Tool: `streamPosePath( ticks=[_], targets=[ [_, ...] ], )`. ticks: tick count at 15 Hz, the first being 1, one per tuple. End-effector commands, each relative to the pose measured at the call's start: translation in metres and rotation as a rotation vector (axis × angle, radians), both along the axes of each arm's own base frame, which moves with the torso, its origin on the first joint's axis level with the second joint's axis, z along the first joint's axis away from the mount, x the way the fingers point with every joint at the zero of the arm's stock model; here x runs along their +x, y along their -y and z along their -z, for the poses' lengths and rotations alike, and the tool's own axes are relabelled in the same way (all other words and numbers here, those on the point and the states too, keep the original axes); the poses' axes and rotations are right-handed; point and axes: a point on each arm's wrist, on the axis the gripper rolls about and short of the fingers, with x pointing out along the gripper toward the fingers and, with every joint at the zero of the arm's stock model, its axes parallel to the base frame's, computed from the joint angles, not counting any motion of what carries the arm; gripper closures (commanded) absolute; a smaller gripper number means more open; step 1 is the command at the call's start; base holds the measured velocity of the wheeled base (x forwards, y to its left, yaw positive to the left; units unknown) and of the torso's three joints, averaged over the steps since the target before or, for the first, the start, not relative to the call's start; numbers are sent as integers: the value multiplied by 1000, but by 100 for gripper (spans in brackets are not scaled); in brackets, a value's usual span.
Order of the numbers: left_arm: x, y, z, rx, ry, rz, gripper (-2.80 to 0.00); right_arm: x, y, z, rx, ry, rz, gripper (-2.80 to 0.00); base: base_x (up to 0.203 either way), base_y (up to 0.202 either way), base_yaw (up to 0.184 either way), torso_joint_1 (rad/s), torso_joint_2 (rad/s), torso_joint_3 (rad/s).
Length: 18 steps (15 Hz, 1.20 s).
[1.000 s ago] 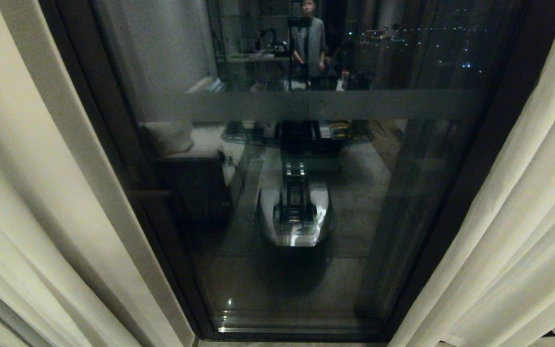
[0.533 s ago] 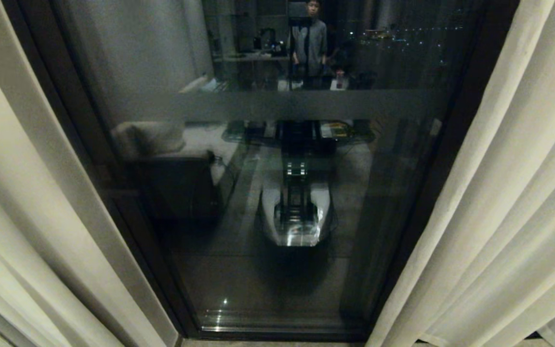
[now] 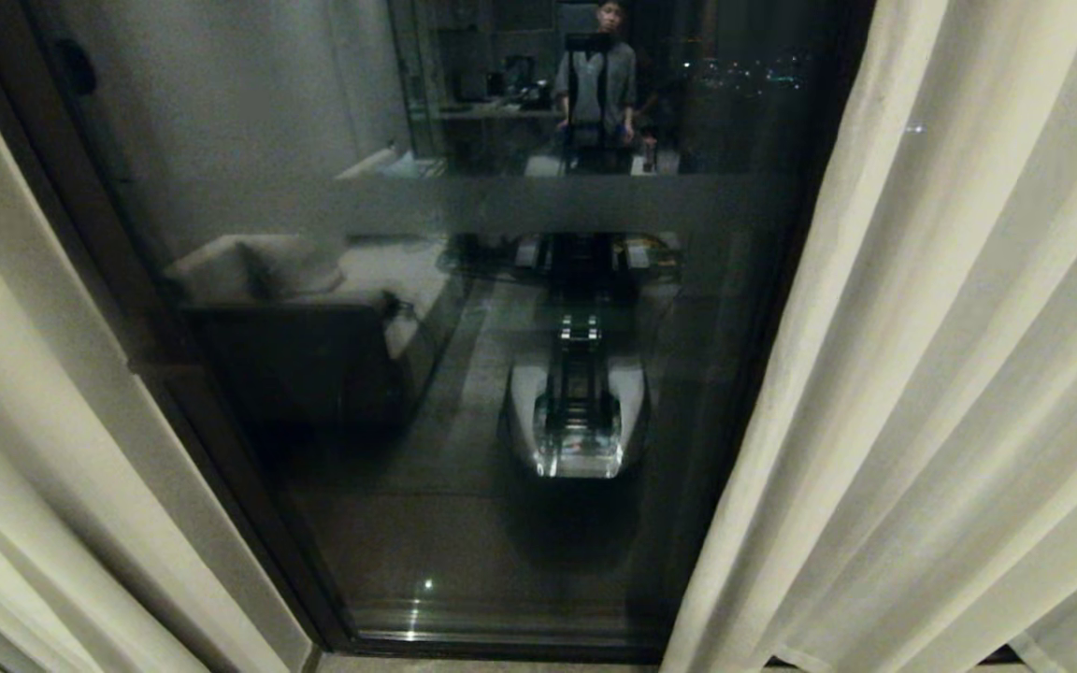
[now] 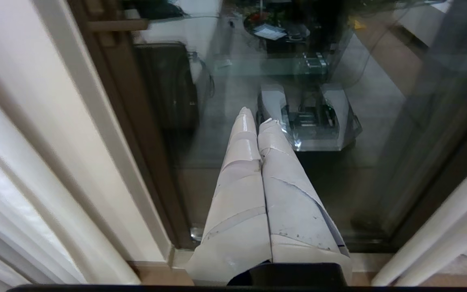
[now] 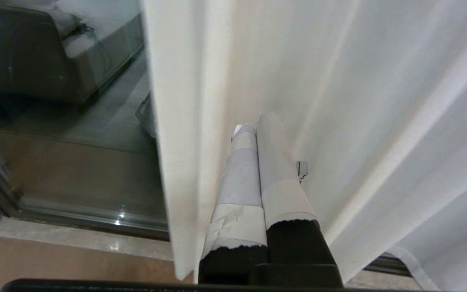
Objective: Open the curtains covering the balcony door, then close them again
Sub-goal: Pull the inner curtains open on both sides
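Left end effector (image 4: 258, 117) is pinched closed on nothing, pointing at the bare glass of the door (image 3: 501, 374), in the gap between the two curtains. Right end effector (image 5: 253, 123) is closed and empty too, tips just beside the inner hem of the right curtain (image 3: 950, 374); contact can't be confirmed from the right wrist view. Neither arm shows in the head view.

Curtains are parted: left curtain (image 3: 24, 439) is bunched against the left side of the door frame, right curtain hangs past the right frame edge and covers part of the pane. So the opening half looks done, or nearly.

Closed fingers make sense here, I think: hanging fabric is easier to shove sideways with a narrow closed tip than to pinch, and there's no snagging on folds. Right tip sitting at the hem suggests it's placed to sweep that panel across.

Glass reflects the robot base (image 3: 578, 430), a sofa (image 3: 277, 280) and a person (image 3: 599, 84) standing behind; reflections only, nothing in the path.

Risk: tip slipping off the hem.
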Motion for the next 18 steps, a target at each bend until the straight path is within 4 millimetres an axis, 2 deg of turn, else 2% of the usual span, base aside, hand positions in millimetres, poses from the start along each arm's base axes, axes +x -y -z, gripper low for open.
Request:
streamPosePath(
  ticks=[1,7,18],
  targets=[
    [0,0,0,0,2,1,0,0,0,0,-2,-2,-2,0,0,-191,1,0,2,-1],
    [0,0,0,0,0,0,0,0,0,0,-1,-2,0,0,0,-156,1,4,0,3],
    [0,0,0,2,2,-2,0,0,0,-2,-10,11,1,0,0,0,0,0,0,0]
  ],
)
